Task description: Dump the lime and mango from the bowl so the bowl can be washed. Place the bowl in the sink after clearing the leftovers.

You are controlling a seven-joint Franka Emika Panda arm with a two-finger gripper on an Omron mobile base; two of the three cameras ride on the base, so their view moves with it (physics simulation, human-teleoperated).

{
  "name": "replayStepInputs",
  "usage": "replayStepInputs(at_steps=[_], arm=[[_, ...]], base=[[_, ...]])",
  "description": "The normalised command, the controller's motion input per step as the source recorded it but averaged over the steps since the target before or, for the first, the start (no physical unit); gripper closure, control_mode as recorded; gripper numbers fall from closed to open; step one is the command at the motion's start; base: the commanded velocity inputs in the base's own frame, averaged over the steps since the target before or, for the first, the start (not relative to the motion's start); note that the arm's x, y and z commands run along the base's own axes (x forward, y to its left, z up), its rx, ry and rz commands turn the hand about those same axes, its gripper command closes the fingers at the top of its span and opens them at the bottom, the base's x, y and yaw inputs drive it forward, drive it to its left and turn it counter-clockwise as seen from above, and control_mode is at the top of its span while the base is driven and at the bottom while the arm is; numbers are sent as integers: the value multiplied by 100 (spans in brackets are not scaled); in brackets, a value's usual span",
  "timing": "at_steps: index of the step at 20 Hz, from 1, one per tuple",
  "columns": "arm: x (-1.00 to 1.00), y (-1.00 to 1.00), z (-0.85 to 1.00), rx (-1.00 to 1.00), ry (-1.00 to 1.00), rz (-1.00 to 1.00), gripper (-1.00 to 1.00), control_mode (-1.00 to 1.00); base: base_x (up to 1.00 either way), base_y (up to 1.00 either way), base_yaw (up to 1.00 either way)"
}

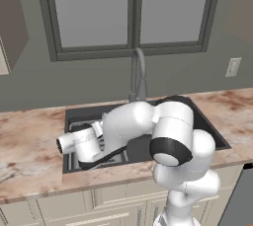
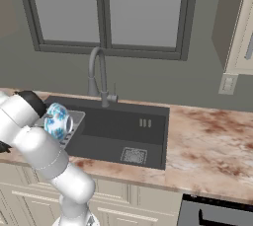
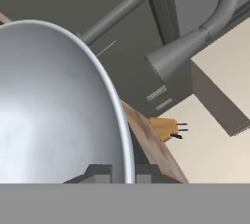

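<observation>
The bowl (image 2: 57,120), white with a blue pattern on its outside, hangs tipped on its side above the left part of the sink (image 2: 118,131), over the lighter grey slotted tray (image 2: 74,121). In the hand view its pale inside (image 3: 53,105) faces the camera and looks bare. My gripper (image 3: 124,173) is shut on the bowl's rim, one fingertip on each side of the edge. My white arm (image 1: 148,126) reaches left across the sink (image 1: 202,121) and hides much of the basin. The lime and the mango are out of view.
The tall curved faucet (image 2: 99,72) stands behind the basin, close to the bowl; its spout (image 3: 180,54) is near the rim. Marbled counter (image 2: 212,146) runs on both sides. A wall outlet (image 1: 233,67) is at the right. A small orange object (image 3: 166,127) shows past the bowl.
</observation>
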Motion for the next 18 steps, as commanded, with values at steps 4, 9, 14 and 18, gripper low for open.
replayStepInputs(at_steps=[4,9,14,18], arm=[[-3,-12,39,-5,-6,0,100,-100],[0,6,13,-8,-1,0,100,-100],[-3,10,-6,-11,1,2,100,-100],[-13,0,-4,-3,-1,0,100,-100]], base=[[0,0,0],[0,0,0],[0,0,0],[0,0,0]])
